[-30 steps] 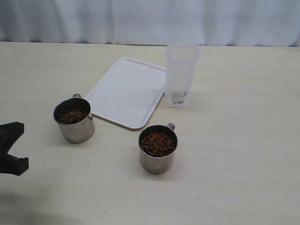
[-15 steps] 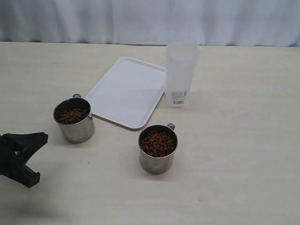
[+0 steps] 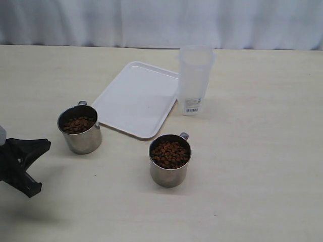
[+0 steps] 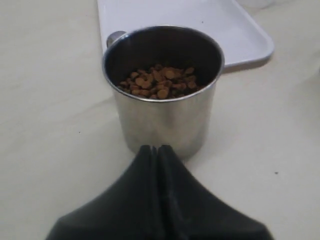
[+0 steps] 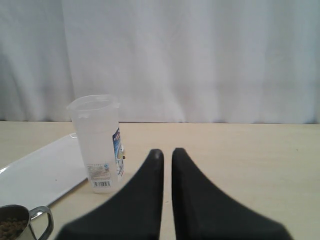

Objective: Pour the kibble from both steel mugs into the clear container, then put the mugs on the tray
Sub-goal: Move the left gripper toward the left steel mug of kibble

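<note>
Left gripper (image 4: 156, 148), jaws pressed together and empty, points at the left steel mug (image 3: 83, 141) of kibble (image 3: 78, 124) from its 8 o'clock. White tray (image 3: 132, 96) lies at that mug's 1 o'clock. The second steel mug (image 3: 169, 175), also full, stands at the tray's 5 o'clock. The clear container (image 3: 193, 80) stands upright just beside the tray's 3 o'clock edge. Right gripper (image 5: 166, 152) is closed and empty.

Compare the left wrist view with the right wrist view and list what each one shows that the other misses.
Only the left wrist view: the shut left gripper close before a steel mug, kibble inside. Only the right wrist view: the curtain, the shut right gripper, a cropped mug, probably the other one. Both: the tray, table and clear container, just its base in the left view.
</note>
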You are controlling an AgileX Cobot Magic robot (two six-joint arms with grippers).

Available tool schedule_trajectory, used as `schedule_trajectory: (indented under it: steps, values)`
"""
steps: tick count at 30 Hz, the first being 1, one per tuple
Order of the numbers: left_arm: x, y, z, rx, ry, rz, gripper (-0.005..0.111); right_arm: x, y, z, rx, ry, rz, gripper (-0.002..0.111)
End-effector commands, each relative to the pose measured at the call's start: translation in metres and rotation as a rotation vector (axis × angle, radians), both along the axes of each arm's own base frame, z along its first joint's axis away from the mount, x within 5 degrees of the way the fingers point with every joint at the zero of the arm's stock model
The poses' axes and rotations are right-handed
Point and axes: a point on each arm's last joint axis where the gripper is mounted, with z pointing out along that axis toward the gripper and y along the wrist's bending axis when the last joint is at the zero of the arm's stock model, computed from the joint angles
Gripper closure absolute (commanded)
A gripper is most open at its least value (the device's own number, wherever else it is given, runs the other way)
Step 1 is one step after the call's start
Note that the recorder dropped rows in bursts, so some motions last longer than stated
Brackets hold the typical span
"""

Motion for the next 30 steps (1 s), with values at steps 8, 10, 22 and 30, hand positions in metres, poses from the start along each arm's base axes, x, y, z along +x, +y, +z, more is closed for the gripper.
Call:
schedule_trajectory:
  steps: [8, 10, 22, 30]
  values:
    - [0.016, -0.005, -0.026, -0.057, -0.016, -0.164, 0.107, 0.0, 0.0, -0.001, -0.005, -0.003, 0.0, 0.103]
    - [0.018, -0.002, -0.026, -0.055, -0.016, -0.115, 0.107, 0.0, 0.0, -0.001, -0.005, -0.003, 0.0, 0.103]
    - [0.02, 0.002, -0.027, -0.05, -0.011, -0.06, 0.043, 0.0, 0.0, -0.001, -0.005, -0.003, 0.0, 0.103]
    - [0.025, 0.004, -0.022, -0.072, -0.064, -0.033, 0.039, 0.0, 0.0, -0.001, -0.005, -0.003, 0.0, 0.103]
